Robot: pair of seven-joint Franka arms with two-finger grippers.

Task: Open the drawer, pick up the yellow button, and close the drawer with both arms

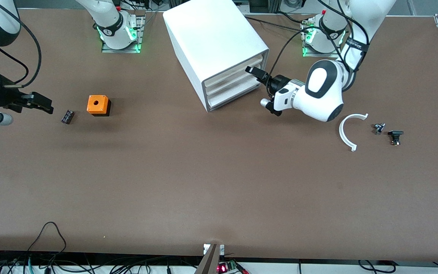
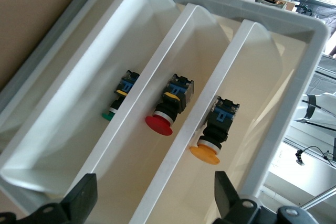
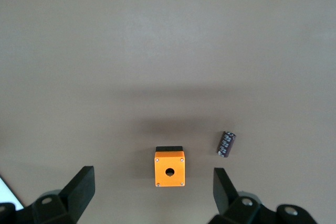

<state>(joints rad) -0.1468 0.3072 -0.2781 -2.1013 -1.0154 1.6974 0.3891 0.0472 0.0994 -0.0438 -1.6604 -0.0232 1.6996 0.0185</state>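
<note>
The left gripper [image 1: 256, 74] hangs before the white plastic tray drawer [image 2: 294, 66] of the white box-shaped cabinet [image 1: 211, 42], fingers spread wide. The orange-capped push button [image 2: 212, 132] lies in one drawer compartment — the right gripper [image 1: 44, 103] waits, wide open.

Button [image 2: 212, 132] in end compartment of drawer [image 2: 157, 3]; two other push buttons [image 2: 169, 107] in neighbouring compartments.

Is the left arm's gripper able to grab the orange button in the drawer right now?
Not yet. The left gripper is open and faces the drawer, which shows its three compartments uncovered. The orange button lies alone in an end compartment with nothing on top, but beyond the fingers' reach.
</note>
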